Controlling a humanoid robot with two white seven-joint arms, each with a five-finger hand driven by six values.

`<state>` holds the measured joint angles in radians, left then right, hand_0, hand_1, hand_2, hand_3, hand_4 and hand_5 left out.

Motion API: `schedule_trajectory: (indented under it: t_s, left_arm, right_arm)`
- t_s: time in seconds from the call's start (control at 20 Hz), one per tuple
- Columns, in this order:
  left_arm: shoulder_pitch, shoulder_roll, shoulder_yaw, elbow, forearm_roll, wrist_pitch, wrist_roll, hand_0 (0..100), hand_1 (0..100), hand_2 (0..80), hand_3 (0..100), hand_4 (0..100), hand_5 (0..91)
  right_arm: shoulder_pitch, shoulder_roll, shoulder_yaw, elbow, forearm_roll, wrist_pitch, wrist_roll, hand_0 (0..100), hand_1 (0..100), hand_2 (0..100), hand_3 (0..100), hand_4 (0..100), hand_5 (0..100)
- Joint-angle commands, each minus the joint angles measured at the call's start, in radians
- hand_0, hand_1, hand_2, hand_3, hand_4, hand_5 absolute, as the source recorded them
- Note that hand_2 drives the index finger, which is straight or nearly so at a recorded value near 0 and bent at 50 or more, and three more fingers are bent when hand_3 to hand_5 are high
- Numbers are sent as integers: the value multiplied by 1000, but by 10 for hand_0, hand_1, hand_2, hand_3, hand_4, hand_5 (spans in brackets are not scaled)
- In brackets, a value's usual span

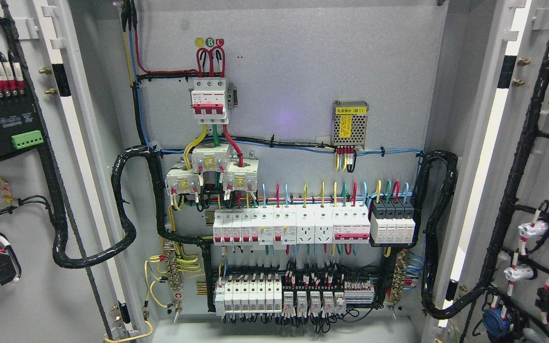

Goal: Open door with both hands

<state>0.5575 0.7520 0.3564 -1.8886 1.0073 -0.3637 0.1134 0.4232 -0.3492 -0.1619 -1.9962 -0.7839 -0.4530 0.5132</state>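
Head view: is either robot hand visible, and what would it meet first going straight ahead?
Neither hand is in view, so no line can be judged. Both doors stand open on the wiring panel.

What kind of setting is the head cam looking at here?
Most likely an electrical distribution cabinet, both doors swung open. Evidence: a main breaker fed by red wires, rows of small breakers on rails, a power supply module, and wire looms on the left door and right door.

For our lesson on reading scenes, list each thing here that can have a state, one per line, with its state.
Left door: swung open, inner side showing.
Right door: swung open, inner side showing.
Cabinet: open, wiring exposed.
Top breaker: wired; lever position unclear.
Robot hands: not in view.
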Motion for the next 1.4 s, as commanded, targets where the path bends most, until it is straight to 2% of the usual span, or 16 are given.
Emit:
schedule_trajectory:
  t_s: [0.0,0.25,0.4,0.6,0.9,1.05,1.15,1.35]
  left_arm:
    - [25,1,-2,-36,7,2,0,0,0,0,0,0,0]
    - [47,1,-34,-99,2,2,0,0,0,0,0,0,0]
    - [50,0,-138,-98,-10,2,0,0,0,0,0,0,0]
    - [48,-25,-295,-86,-70,2,0,0,0,0,0,0,0]
    - [47,-126,-545,34,-206,-4,0,0,0,0,0,0,0]
    - [47,-172,-606,129,-219,-6,0,0,0,0,0,0,0]
    - [45,-203,-643,212,-219,-6,0,0,0,0,0,0,0]
    - [38,-279,-678,400,-217,-4,-3,0,0,0,0,0,0]
  right_arm:
    - [23,-39,214,138,104,-1,1,190,0,0,0,0,0]
    - [38,-39,287,278,110,-1,2,190,0,0,0,0,0]
    - [45,-34,330,364,110,-3,2,191,0,0,0,0,0]
    - [39,18,349,516,110,-6,4,190,0,0,0,0,0]
    - [25,93,351,743,113,-6,4,191,0,0,0,0,0]
    - [-27,168,338,903,114,-10,4,191,0,0,0,0,0]
    - [-58,199,317,1031,114,-38,4,191,0,0,0,0,0]
    - [-103,203,315,1201,114,-50,2,190,0,0,0,0,0]
